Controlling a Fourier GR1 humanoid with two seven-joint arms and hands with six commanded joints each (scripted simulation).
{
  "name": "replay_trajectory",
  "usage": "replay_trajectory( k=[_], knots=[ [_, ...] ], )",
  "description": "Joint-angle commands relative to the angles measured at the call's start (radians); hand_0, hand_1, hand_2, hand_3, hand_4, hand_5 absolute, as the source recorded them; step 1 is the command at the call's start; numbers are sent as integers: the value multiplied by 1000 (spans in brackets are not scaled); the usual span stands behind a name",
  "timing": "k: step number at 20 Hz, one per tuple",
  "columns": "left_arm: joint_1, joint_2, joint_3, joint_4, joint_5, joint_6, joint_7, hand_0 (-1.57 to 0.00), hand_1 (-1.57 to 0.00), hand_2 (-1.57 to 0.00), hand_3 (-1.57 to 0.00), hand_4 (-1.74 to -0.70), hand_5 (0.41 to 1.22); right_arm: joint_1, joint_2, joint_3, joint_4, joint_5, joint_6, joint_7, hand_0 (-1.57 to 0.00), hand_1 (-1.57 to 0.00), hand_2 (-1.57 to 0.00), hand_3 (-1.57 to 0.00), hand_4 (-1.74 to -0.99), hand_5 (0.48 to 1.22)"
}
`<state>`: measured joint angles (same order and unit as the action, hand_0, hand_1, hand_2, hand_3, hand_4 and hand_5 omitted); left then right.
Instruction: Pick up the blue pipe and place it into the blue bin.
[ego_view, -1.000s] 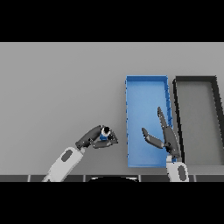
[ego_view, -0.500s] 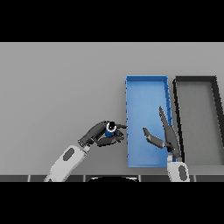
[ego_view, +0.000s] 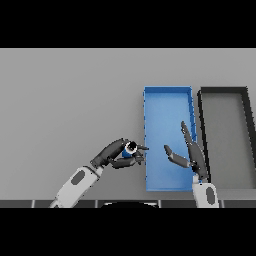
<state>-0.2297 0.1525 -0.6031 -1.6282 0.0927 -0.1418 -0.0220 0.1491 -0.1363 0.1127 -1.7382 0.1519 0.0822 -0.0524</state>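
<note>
My left hand (ego_view: 116, 154) holds the blue pipe (ego_view: 129, 148) between curled fingers and thumb, just left of the blue bin's (ego_view: 167, 100) left wall and above the table. Only the pipe's round end and a bit of blue show; the fingers hide the remainder. The blue bin is a long rectangular tray right of centre. My right hand (ego_view: 192, 153) hovers open over the bin's near right part, fingers straight and pointing away, thumb spread to the left.
A dark grey bin (ego_view: 224, 92) of the same shape stands directly right of the blue one, their long walls side by side. The grey table (ego_view: 70, 100) stretches to the left and far side.
My left hand has carried the pipe to the right, closing in on the blue bin's left wall. The right hand has hardly moved.
</note>
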Motion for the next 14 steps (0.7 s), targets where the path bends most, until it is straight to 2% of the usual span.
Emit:
replay_trajectory(
  k=[1, 3, 4, 5, 6, 7, 10, 12, 13, 14],
  knots=[
    [3, 5, 0, -8, -1, -1, 7, -1568, -1569, -1569, -1495, -1740, 1219, -16, -4, -4, 17, -14, 14, 7, 1, 1, 1, 1, -1178, 605],
    [16, -2, -14, 3, -14, -4, 9, -1569, -1570, -1570, -1495, -1740, 1219, -48, -6, -11, 36, -44, 39, 15, 1, 1, 1, 1, -1176, 605],
    [7, -5, -3, 6, -16, 3, 5, -1570, -1570, -1570, -1495, -1741, 1220, -56, -13, -21, 41, -84, 72, -7, 1, 1, 1, 1, -1186, 615],
    [0, -6, -2, 4, -17, 4, 12, -1570, -1570, -1570, -1495, -1741, 1220, -69, -17, -29, 36, -134, 108, -24, 1, 1, 1, 1, -1196, 622],
    [5, -2, 1, 0, -17, 4, 8, -1570, -1570, -1570, -1496, -1741, 1220, -71, -22, -35, 15, -224, 173, -34, 1, 1, 1, 1, -1195, 608],
    [3, -11, -1, 13, -20, 1, 5, -1570, -1570, -1570, -1497, -1741, 1220, -86, -58, -50, -3, -304, 238, -24, 1, 1, 1, 1, -1212, 589],
    [2, -14, -2, 17, -23, -7, 6, -1571, -1571, -1571, -1494, -1741, 1221, -149, -147, -40, -83, -464, 358, 79, 1, 1, 1, 1, -1282, 537],
    [-8, -13, 8, 23, -23, -13, -1, -1571, -1571, -1571, -1491, -1741, 1221, -195, -198, -15, -146, -545, 402, 163, 1, 1, 1, 1, -1314, 500],
    [-4, -8, 7, 26, -25, -21, -21, -1571, -1571, -1571, -1489, -1741, 1221, -231, -208, 3, -168, -569, 406, 196, 1, 1, 1, 1, -1319, 501],
    [-13, -11, 11, 25, -23, -19, -10, -1571, -1571, -1571, -1488, -1741, 1221, -254, -215, 26, -176, -580, 423, 232, 1, 1, 1, 1, -1314, 500]
  ],
)
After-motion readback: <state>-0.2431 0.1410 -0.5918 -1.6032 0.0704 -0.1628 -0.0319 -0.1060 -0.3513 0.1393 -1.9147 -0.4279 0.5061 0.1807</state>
